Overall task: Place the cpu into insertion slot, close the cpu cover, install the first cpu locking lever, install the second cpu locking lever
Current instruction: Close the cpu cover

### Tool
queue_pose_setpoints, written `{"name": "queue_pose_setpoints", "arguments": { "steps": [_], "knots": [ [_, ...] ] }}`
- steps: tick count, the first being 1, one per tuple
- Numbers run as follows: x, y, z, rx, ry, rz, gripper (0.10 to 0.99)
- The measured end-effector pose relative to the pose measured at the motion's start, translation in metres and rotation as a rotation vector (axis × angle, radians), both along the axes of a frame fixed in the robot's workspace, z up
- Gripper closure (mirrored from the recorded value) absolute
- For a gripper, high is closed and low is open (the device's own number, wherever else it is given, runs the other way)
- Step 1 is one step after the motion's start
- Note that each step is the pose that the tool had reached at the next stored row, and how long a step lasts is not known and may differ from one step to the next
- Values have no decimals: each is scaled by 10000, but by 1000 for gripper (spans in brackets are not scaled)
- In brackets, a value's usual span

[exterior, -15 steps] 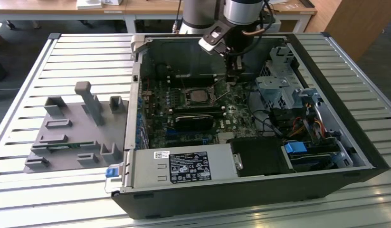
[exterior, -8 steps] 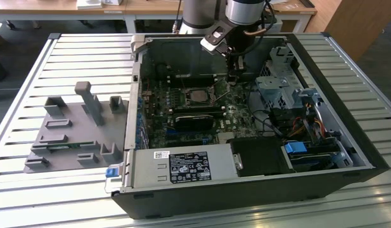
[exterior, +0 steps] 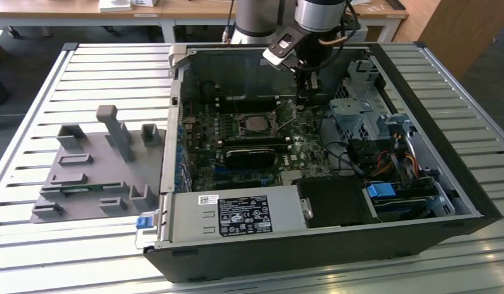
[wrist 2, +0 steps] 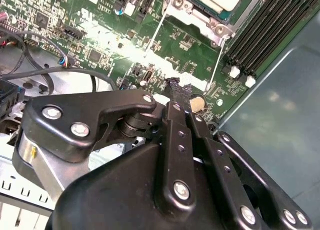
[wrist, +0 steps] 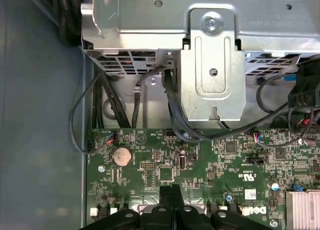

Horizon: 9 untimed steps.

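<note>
Open black computer case (exterior: 317,254), grey parts holder (exterior: 82,180), slatted metal table (exterior: 39,98), coin battery (wrist: 121,156)

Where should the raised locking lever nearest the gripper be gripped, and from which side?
Grip the locking lever near its free end, the end away from the insertion slot and beside the shut gripper. It is a thin bare wire that seems lifted off the green board, so pinch across it from above; nearer the slot, the metal rim would likely get in the way.

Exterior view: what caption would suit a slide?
Robot gripper reaches into an open computer case, just beside the cpu.
</note>
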State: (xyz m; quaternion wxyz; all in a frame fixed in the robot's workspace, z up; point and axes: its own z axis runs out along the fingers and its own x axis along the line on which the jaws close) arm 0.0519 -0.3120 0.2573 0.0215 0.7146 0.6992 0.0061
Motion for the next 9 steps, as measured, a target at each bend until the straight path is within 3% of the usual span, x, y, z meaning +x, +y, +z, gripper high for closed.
{"name": "queue_pose_setpoints", "arguments": {
  "steps": [9],
  "knots": [
    [76, 7, -7, -9, 8, 0, 980]
  ]
}}
